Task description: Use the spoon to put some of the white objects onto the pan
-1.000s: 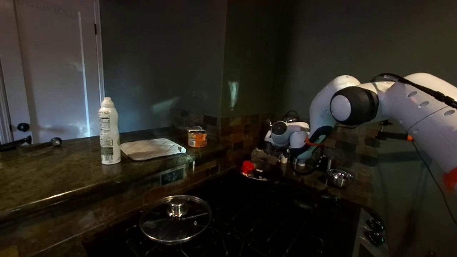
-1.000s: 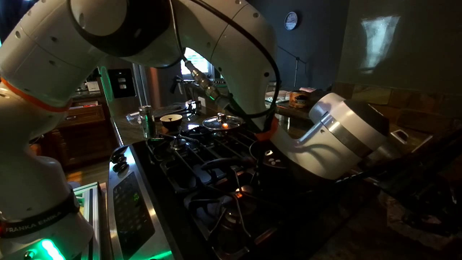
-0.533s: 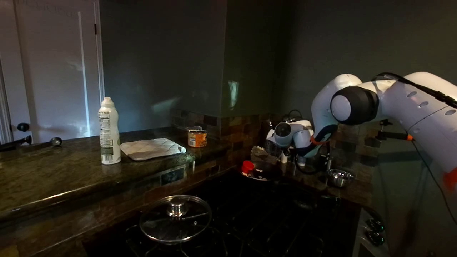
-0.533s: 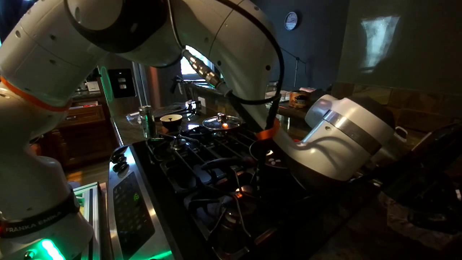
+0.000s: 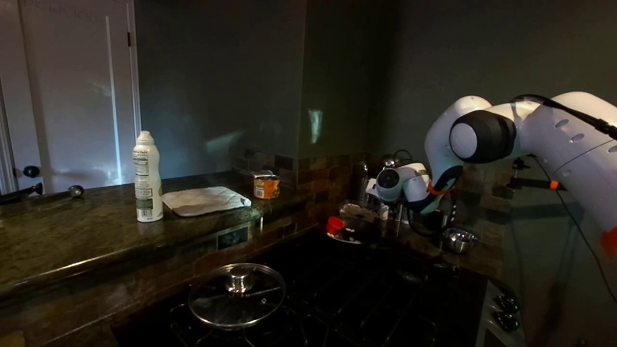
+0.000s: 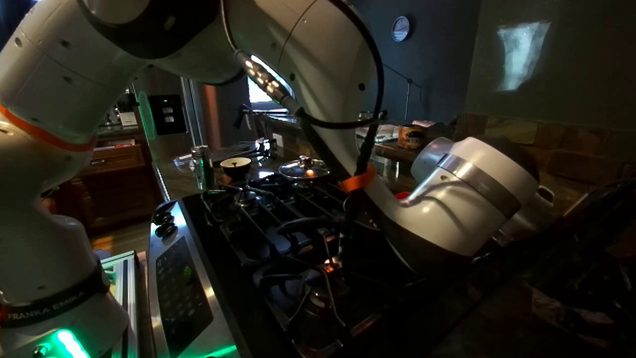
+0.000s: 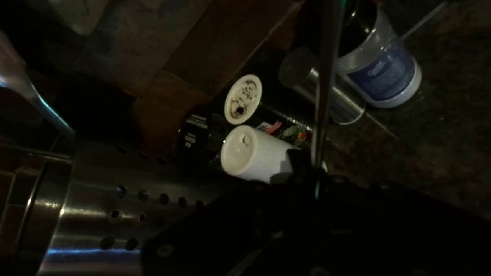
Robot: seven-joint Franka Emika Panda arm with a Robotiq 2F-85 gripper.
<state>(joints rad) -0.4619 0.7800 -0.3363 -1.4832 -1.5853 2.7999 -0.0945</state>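
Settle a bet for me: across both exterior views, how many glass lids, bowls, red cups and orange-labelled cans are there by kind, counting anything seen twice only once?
Glass lid: 1
Bowls: 2, a shiny metal bowl and a dark bowl with a pale inside
Red cup: 1
Orange-labelled can: 1
Total: 5

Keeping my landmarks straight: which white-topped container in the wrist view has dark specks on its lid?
The dark-bodied container, just above the white-bodied container in that view; the latter's top shows no such specks.
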